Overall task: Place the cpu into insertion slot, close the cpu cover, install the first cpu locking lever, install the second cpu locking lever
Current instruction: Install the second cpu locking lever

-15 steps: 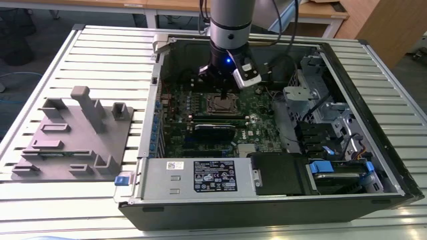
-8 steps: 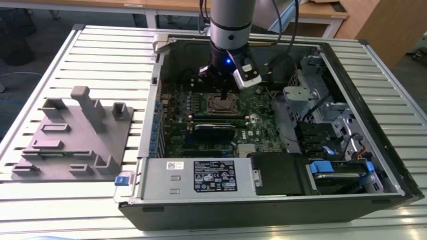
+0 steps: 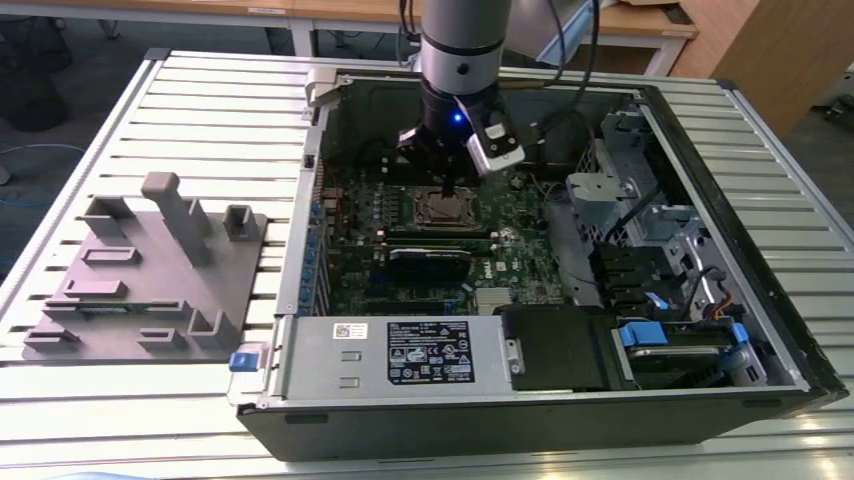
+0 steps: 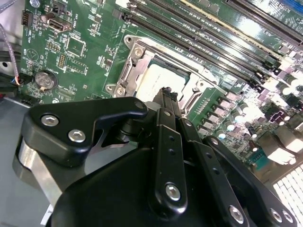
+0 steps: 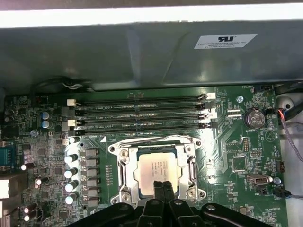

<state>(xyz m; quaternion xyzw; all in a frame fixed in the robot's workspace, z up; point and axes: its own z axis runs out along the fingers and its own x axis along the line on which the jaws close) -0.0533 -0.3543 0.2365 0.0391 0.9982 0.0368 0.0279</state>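
The cpu [image 5: 157,168] lies flat in the insertion slot [image 5: 124,196], its silver face showing through the cut-out of the cpu cover [image 5: 156,146], which lies down around it. In both wrist views my gripper [image 5: 164,186] has its two black fingers pressed together, tips at the near edge of the chip, with nothing seen between them. The second wrist view shows the same cpu [image 4: 157,79], cover [image 4: 137,53] and gripper [image 4: 167,92]. In the exterior view the gripper [image 3: 447,192] hangs straight over the socket [image 3: 442,210] inside the open computer case.
Long black memory slots [image 5: 139,113] run beside the socket, with capacitors [image 5: 71,172] on another side. The case wall [image 5: 142,52] rises behind the board. A power supply [image 3: 400,355] and drive cages [image 3: 641,230] fill the case. A grey fixture [image 3: 147,270] stands on the table at the exterior view's left.
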